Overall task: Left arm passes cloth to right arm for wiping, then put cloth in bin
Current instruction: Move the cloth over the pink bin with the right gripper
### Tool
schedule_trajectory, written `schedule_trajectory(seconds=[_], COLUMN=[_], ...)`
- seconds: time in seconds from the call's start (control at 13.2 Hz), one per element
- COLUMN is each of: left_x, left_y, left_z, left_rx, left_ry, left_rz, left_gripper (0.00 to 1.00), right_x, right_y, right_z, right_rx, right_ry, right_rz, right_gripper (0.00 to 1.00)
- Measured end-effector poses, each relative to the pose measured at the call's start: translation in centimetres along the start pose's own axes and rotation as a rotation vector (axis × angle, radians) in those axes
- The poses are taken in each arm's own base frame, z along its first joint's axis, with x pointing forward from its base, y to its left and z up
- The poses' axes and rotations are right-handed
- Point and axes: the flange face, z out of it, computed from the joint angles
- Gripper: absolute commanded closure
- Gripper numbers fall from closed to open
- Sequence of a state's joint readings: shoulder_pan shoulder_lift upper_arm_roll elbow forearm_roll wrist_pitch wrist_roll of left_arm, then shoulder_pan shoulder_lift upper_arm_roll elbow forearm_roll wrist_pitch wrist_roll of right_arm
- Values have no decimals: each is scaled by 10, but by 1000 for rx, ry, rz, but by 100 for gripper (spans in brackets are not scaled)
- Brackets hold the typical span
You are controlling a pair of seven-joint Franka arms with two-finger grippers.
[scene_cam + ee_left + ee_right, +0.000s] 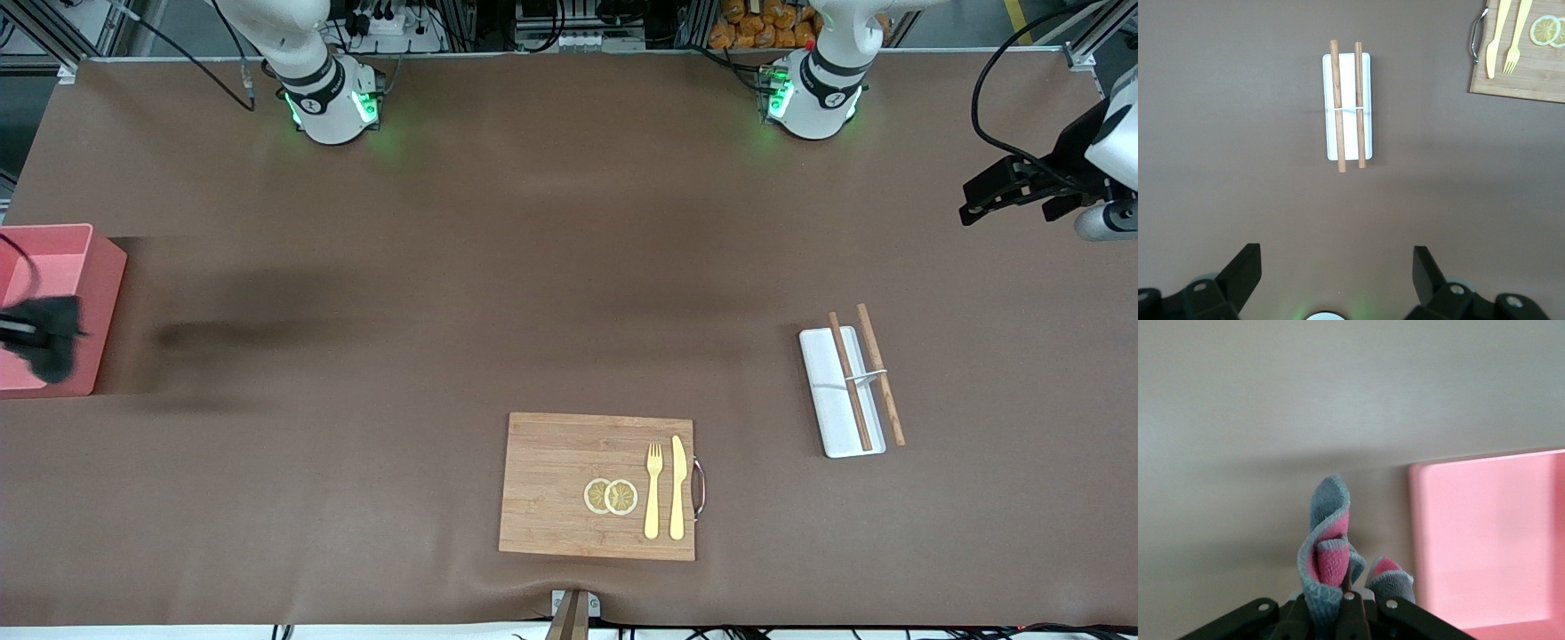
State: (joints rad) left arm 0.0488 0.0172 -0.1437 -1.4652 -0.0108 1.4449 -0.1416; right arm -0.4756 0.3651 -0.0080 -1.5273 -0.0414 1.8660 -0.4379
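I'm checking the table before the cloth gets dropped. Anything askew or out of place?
Not that I can see: the two wooden sticks both lie on the white tray. The right gripper holds the cloth beside the bin.

Bin (pixel 98 267) mouth open beside right pincer (pixel 18 333); cloth (pixel 53 342) still outside its wall.

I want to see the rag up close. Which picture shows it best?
The right wrist view: the cloth is clear in it, pinched in the right claw beside the pink bin. The front view shows it as a dark lump in front of the bin. The left wrist view misses it.
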Motion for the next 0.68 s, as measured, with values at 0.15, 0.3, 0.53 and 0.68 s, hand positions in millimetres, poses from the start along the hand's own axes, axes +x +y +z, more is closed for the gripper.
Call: schedule_trajectory(seconds=[0.15, 0.3, 0.53, 0.68], left_x=[-1, -1, -1, -1], left_y=[1, 1, 1, 2], left_z=[-1, -1, -1, -1], left_rx=[0, 0, 0, 0], left_ry=[1, 1, 1, 2], left_rz=[2, 2, 3, 3], left_gripper=[0, 0, 0, 0], right_x=[-25, -42, -58, -69], right_y=[53, 95, 150, 172], right_z=[-14, 13, 97, 147], right_rx=[-6, 1, 43, 69], right_ry=[12, 6, 2, -7], right_rz=[-71, -115, -200, -186], right_gripper=[100, 100, 100, 98])
